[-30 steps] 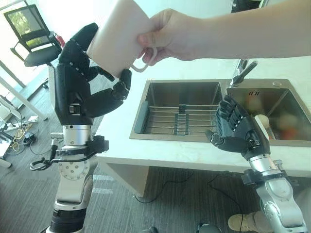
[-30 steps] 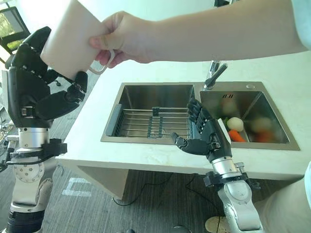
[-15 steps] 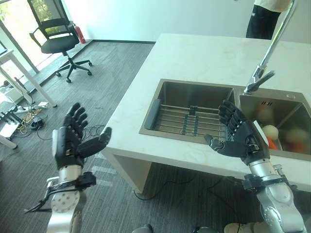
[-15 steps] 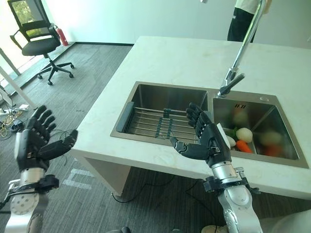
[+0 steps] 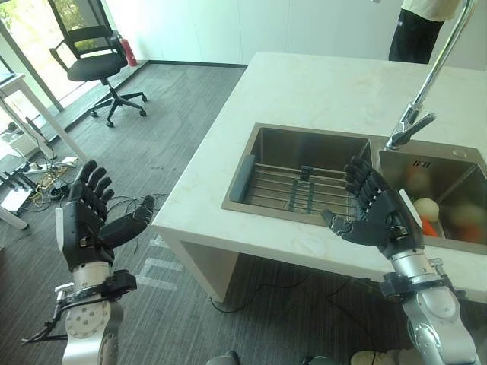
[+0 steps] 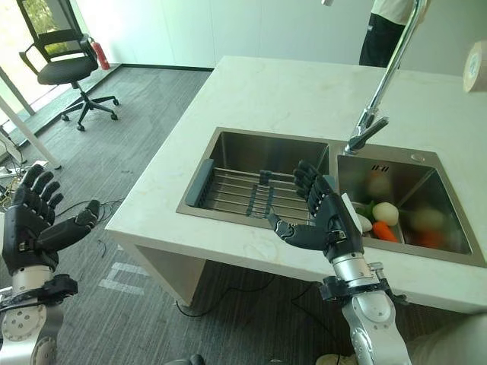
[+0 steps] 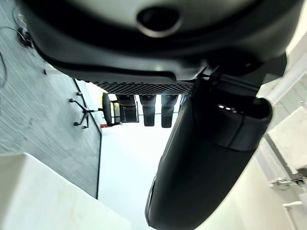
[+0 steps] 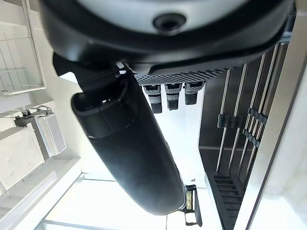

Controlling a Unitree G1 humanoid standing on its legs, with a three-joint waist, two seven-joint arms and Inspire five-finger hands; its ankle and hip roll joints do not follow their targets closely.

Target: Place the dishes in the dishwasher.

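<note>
My left hand (image 5: 86, 225) hangs low over the grey carpet, left of the counter, with straight fingers and nothing in it. In the left wrist view its fingers (image 7: 153, 103) and thumb (image 7: 201, 158) stand apart around empty air. My right hand (image 5: 379, 219) hovers open and empty over the counter's front edge, beside the left sink basin (image 5: 304, 146). A wire rack (image 5: 300, 190) lies in that basin. A pale beige round thing (image 6: 476, 67) hangs above the counter at the far right; I cannot tell what it is.
The white counter (image 5: 327, 84) carries a tall faucet (image 5: 426, 91). The right basin holds a white vegetable (image 6: 386, 213) and a carrot (image 6: 384, 230). A person (image 5: 426, 23) stands beyond the counter. An office chair (image 5: 95, 65) and a fire extinguisher (image 5: 127, 52) stand at the far left.
A second ago a person's hand held a beige cup against my raised left hand. That arm and cup have gone, and my left hand has dropped low, open. The camera view has shifted.
</note>
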